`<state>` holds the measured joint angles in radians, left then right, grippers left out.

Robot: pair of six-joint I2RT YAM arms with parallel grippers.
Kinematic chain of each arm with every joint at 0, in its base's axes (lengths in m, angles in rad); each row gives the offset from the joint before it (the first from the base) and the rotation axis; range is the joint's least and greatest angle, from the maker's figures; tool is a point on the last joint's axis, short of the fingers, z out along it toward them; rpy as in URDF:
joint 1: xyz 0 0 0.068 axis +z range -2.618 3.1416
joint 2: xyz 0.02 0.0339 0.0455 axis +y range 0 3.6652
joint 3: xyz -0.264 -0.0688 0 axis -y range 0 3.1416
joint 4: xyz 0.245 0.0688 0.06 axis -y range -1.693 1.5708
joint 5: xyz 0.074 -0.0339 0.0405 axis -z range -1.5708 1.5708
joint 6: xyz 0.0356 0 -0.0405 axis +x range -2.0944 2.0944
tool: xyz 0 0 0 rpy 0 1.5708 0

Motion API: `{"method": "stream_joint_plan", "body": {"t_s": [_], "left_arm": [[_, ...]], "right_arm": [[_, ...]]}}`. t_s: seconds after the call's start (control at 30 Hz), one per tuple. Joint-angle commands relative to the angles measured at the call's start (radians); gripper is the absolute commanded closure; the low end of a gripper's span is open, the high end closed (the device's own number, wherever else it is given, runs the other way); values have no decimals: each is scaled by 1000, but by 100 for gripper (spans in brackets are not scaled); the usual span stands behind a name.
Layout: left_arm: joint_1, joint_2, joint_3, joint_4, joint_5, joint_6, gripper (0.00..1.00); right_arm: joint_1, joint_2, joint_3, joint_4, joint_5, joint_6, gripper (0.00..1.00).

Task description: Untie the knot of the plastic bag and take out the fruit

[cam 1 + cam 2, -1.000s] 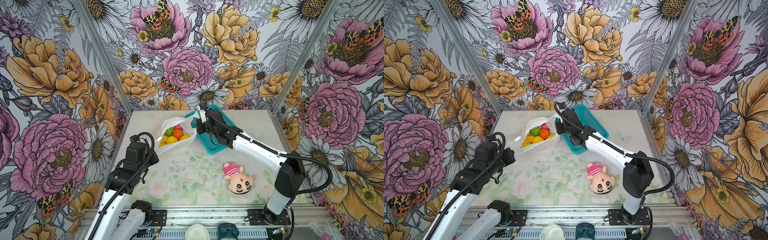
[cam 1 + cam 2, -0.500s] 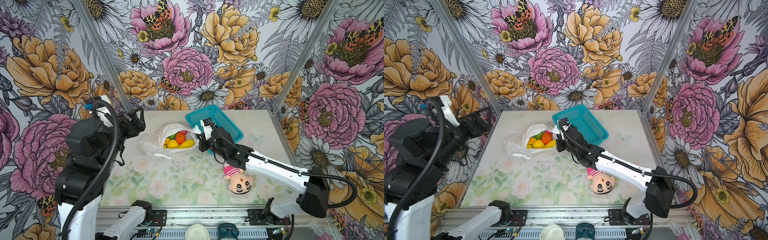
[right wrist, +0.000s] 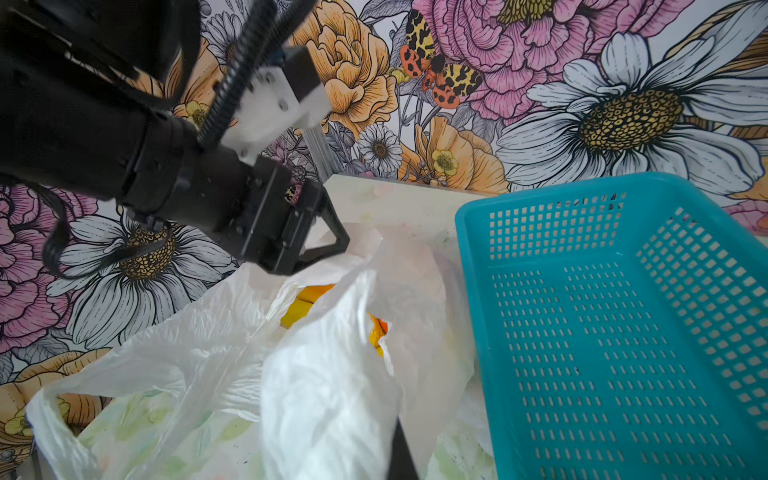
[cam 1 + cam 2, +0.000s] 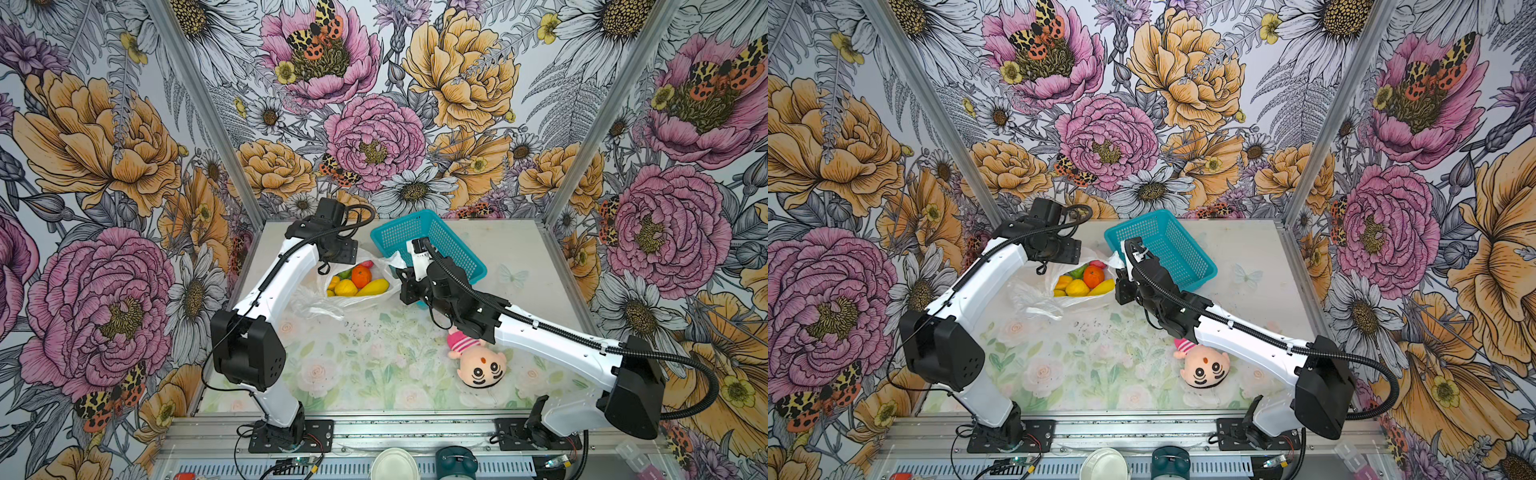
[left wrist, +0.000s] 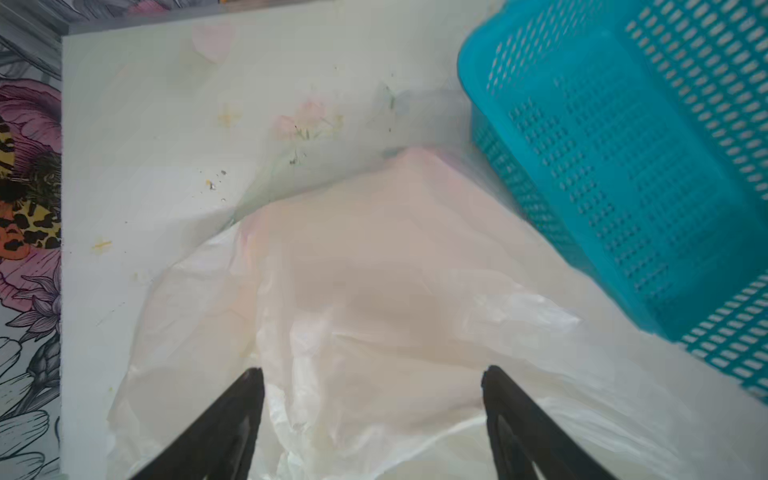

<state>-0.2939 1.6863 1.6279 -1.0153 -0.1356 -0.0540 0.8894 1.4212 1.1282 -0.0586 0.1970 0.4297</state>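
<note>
While the left pincer (image 5: 372,374) hovers open over the plastic bag (image 4: 316,299), the right pincer (image 4: 399,270) grips a bag fold just beside the teal basket (image 4: 399,222). The fruit (image 4: 357,282) lies inside the open bag. A plush doll (image 4: 482,365) lies apart from the basket, partly under the right arm (image 4: 552,332).

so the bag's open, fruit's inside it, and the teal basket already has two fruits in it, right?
Not quite: the teal basket holds nothing, and the right wrist view shows its bare mesh floor. The rest stands: the plastic bag is open and the fruit sits inside it.
</note>
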Motion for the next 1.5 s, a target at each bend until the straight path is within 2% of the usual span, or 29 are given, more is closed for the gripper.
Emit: {"method": "stream_joint_plan", "body": {"t_s": [0.0, 0.07, 0.2, 0.37, 0.53, 0.67, 0.77, 0.87, 1.07, 1.23, 1.3, 1.33, 1.37, 1.4, 1.43, 1.47], "left_arm": [[-11, -104, -1, 16, -17, 91, 16], [-16, -134, -36, 47, -16, 103, 14], [-45, -127, -90, 73, -105, 147, 11], [-40, -153, -100, 85, -2, 154, 11], [-55, -130, -145, 98, -60, 199, 6], [-56, -115, -148, 94, -32, 216, 6], [-56, -109, -158, 97, -57, 226, 5], [-57, -67, -157, 93, -67, 233, 5], [-49, 6, -123, 96, -168, 233, 6], [-38, 77, -80, 92, -191, 224, 13], [-22, 84, -61, 91, -180, 207, 23], [-11, 84, -54, 90, -167, 196, 31], [6, 84, -42, 88, -144, 182, 50], [24, 87, -29, 82, -124, 165, 73], [36, 90, -16, 75, -111, 149, 88], [48, 93, -1, 67, -93, 136, 99]], "right_arm": [[-16, 8, 11, 22, -6, 22, 100], [-27, 20, 17, 22, -19, 32, 100], [-53, 36, 19, 22, -51, 63, 100], [-74, 42, 19, 22, -68, 84, 100], [-91, 48, 27, 21, -92, 102, 100], [-91, 53, 35, 22, -110, 112, 100], [-91, 49, 33, 20, -125, 119, 100], [-92, 36, 28, 20, -147, 128, 100], [-90, -12, -10, 23, -159, 160, 100], [-87, -55, -66, 37, -185, 176, 100], [-82, -73, -93, 46, -191, 176, 100], [-81, -84, -109, 54, -192, 175, 100], [-78, -93, -128, 61, -192, 173, 100], [-76, -104, -146, 72, -190, 173, 100], [-75, -110, -165, 83, -189, 173, 100], [-76, -118, -187, 98, -189, 172, 100]]}}
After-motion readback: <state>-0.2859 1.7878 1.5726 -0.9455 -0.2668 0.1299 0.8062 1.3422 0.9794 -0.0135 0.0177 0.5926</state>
